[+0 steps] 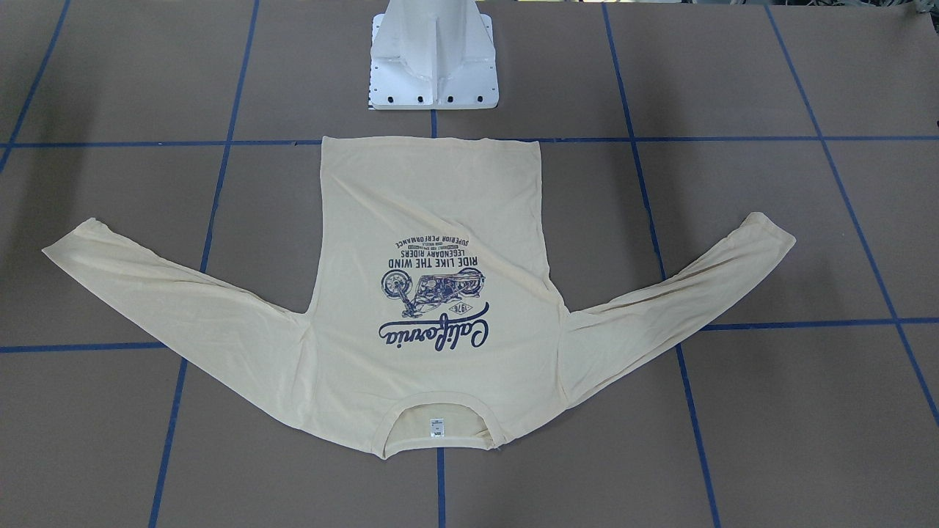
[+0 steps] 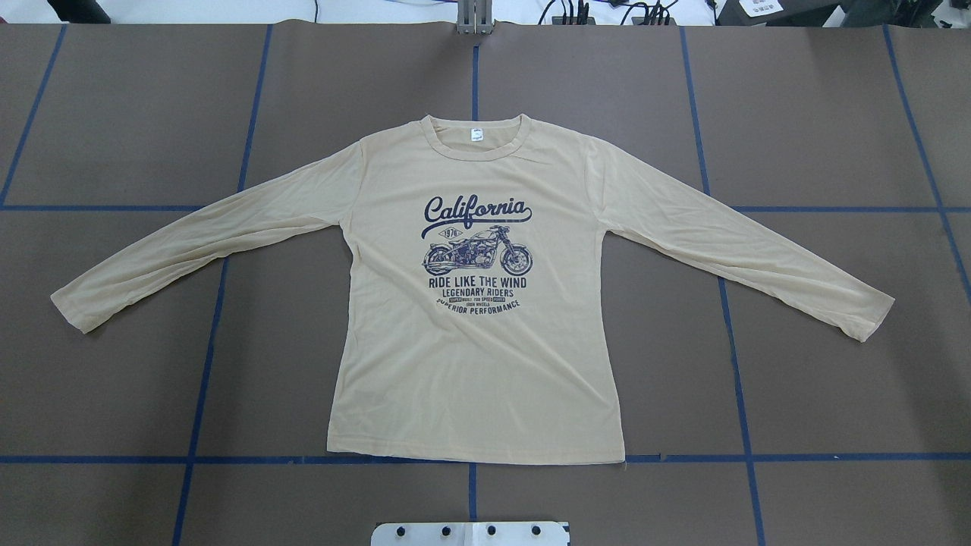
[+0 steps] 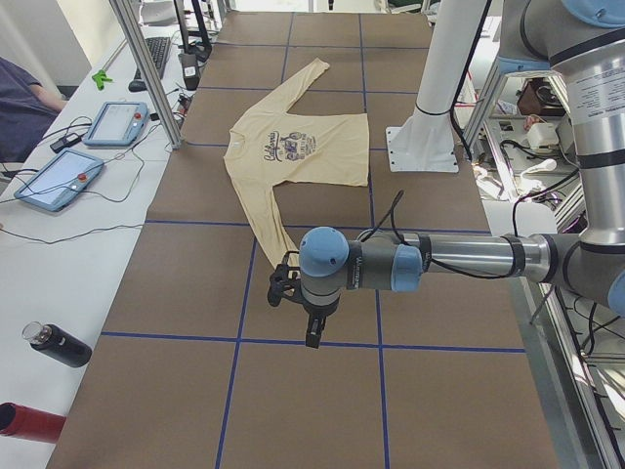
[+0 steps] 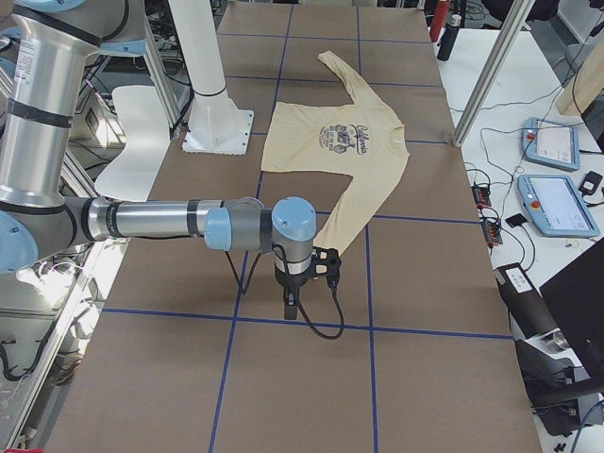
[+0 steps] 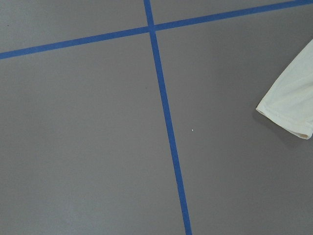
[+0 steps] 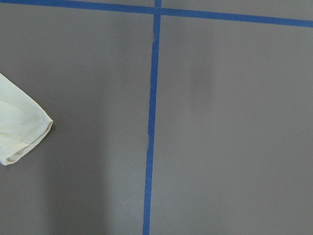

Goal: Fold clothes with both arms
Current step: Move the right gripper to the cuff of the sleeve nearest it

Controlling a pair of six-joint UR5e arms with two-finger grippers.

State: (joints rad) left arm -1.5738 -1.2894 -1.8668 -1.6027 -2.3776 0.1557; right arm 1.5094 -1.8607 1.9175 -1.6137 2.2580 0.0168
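Lying flat and print-up at the middle of the brown matte tabletop (image 2: 114, 394), the thin cream T-shirt (image 2: 478, 364) has both long sleeves (image 2: 190, 243) spread outward, probably so each arm can reach a cuff (image 5: 288, 107). The left gripper (image 3: 312, 340) and right gripper (image 4: 291, 310) hover just beyond the cuffs. I cannot tell whether their fingers are wide or narrow.

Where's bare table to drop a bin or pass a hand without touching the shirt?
Crowded: middle band, where the shirt spreads, left sleeve and right sleeve spanning nearly the full width. Free: table on the robot's side of both sleeves, flanking the body; also the far corners.
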